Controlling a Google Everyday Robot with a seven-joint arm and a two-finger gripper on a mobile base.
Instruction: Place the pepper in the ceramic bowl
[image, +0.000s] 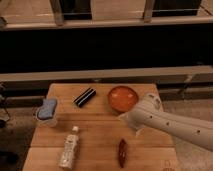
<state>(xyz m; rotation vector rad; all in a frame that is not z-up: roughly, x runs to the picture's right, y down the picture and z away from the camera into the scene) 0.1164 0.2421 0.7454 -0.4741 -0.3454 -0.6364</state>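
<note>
The pepper (122, 152) is a small dark red chili lying on the wooden table (100, 127) near its front edge. The ceramic bowl (123, 97) is round, orange-red and glossy, and stands at the back right of the table. My gripper (131, 123) is at the end of the white arm (170, 125) that reaches in from the right. It hovers just in front of the bowl, above and slightly right of the pepper, apart from it. Nothing shows in its hold.
A black ribbed bar (85, 97) lies left of the bowl. A white cup with a blue top (47, 111) stands at the left edge. A pale bottle (69, 150) lies at the front left. A dark ledge and railing run behind the table.
</note>
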